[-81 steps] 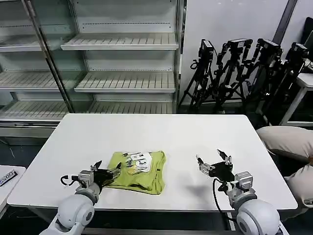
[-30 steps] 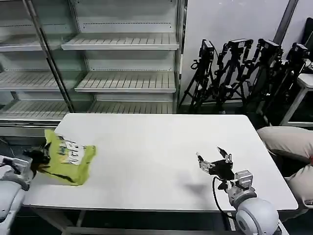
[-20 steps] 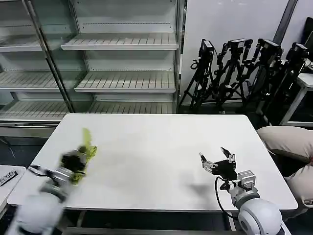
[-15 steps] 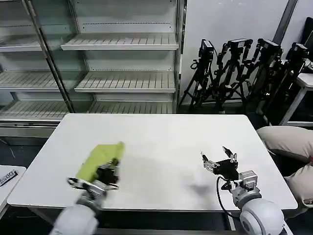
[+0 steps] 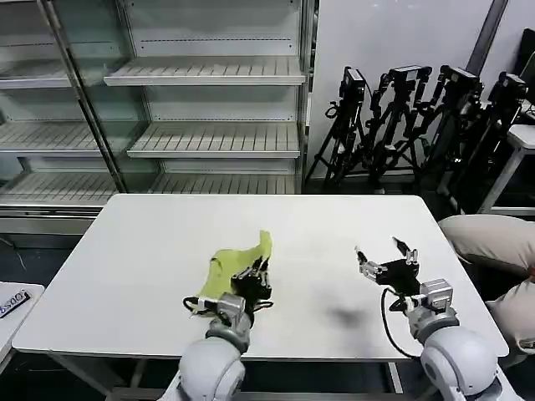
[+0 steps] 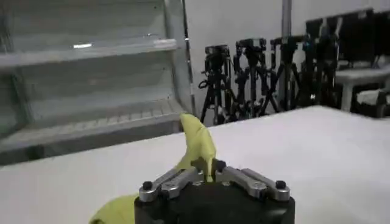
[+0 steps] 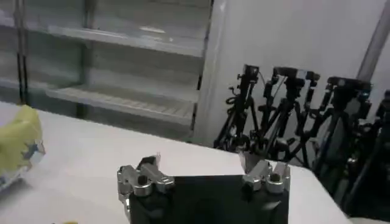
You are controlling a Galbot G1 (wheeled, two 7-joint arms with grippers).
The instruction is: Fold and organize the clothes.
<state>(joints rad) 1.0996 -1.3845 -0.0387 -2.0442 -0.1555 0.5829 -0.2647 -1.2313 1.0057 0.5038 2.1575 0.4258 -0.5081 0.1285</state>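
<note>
The lime T-shirt (image 5: 236, 263) is sitting bunched up rather than flat, a crumpled bundle of thin soft fabric near the front middle of the white desk (image 5: 125, 251). One flap is standing up and tapering to a curled point, while the rest is trailing low toward the robot's left. The left end effector (image 5: 259, 269) is pinching it at its near edge; in the left wrist view the fabric (image 6: 198, 145) is rising from between the closed fingers.

shirt (image 5: 232, 261): thin soft lime cloth, matt, creased
table (image 5: 150, 242): smooth white top, matt
left gripper (image 6: 210, 176): grey metal fingers, black body
shelves (image 5: 209, 71): pale slatted metal
</note>
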